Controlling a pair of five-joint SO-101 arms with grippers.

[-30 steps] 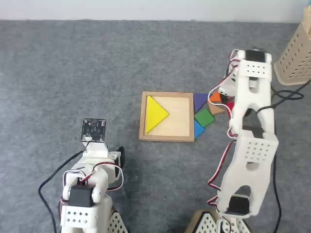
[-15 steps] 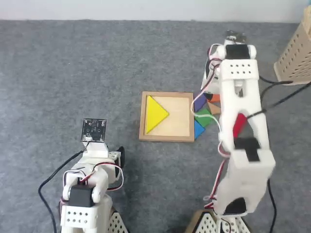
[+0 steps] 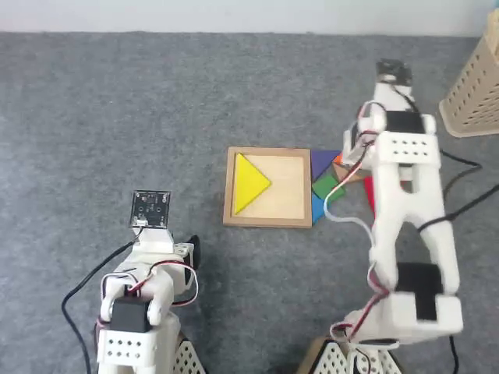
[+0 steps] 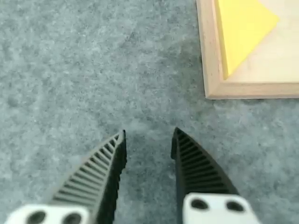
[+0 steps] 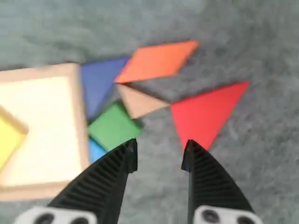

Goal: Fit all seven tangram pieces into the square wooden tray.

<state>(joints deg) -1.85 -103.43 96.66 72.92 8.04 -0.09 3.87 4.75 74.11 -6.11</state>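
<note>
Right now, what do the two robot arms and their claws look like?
Both the left arm and right arm are white plastic shells dotted with small holes, with black motor blocks and loose red, white and black cables. The left claw and right claw each have two black, ribbed, pointed fingers on white mounts.

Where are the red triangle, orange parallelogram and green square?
red triangle [image 5: 205, 116], right wrist view, face centre.
orange parallelogram [image 5: 158, 62], right wrist view, face centre.
green square [image 5: 114, 127], right wrist view, face centre.
</note>
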